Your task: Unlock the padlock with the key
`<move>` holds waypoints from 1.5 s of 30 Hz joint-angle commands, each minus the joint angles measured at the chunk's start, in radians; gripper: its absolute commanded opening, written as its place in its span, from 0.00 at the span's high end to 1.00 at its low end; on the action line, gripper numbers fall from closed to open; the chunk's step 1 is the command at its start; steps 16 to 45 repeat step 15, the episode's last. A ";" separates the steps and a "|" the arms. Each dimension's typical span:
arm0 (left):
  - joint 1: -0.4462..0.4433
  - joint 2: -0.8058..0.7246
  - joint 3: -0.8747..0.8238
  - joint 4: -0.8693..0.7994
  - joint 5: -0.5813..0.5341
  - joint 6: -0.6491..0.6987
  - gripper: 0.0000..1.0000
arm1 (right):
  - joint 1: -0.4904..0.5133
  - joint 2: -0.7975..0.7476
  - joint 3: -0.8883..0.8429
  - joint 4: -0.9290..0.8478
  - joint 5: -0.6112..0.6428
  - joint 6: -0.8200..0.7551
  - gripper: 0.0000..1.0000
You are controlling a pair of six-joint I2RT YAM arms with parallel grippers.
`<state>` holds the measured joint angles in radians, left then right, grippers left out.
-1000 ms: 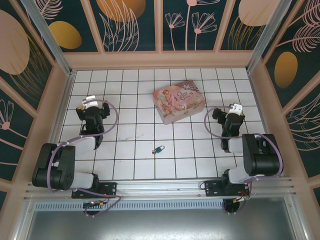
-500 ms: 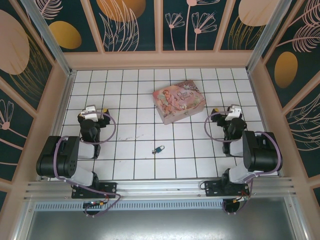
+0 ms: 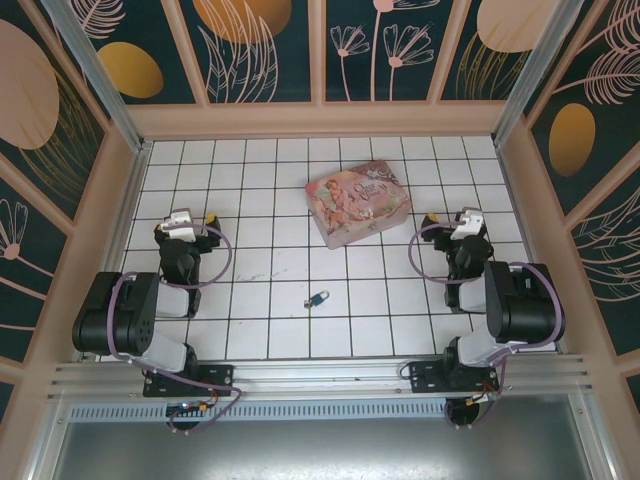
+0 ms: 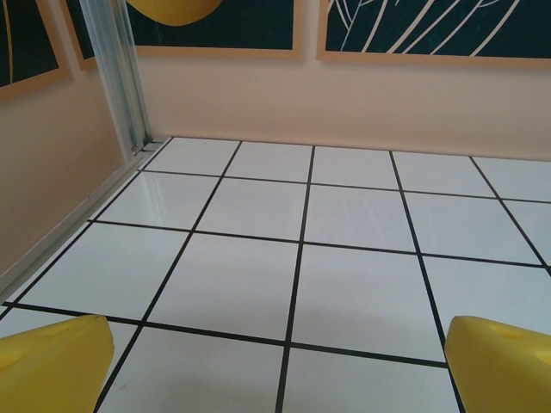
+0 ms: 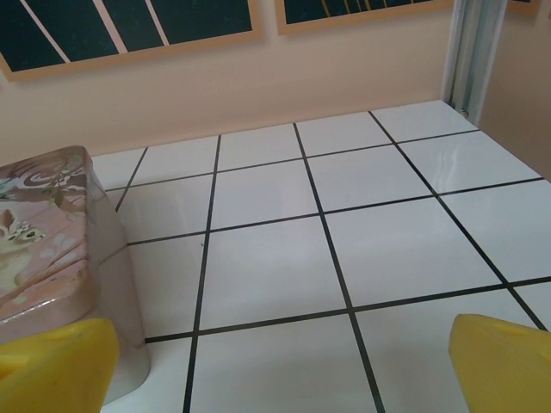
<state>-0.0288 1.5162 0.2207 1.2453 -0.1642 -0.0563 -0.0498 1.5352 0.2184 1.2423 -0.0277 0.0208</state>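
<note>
padlock (image 3: 319, 298) sits on open tiles (image 3: 270, 300)

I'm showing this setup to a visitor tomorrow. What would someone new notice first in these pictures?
The pink illustrated tin stands out first, lying at an angle on the white tiled table, toward the far middle. Nearer the arms, a tiny blue padlock lies on the tiles, untouched. The left gripper and right gripper sit to either side, jaws open, holding nothing.
</note>
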 commanded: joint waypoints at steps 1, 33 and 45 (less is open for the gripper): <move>0.003 0.003 0.009 0.039 0.003 -0.010 0.01 | 0.020 0.005 0.018 0.001 0.031 -0.001 0.01; 0.003 0.004 0.014 0.032 0.005 -0.010 0.01 | 0.013 0.006 0.019 -0.003 0.013 0.001 0.01; 0.003 0.004 0.014 0.032 0.005 -0.010 0.01 | 0.013 0.006 0.019 -0.003 0.013 0.001 0.01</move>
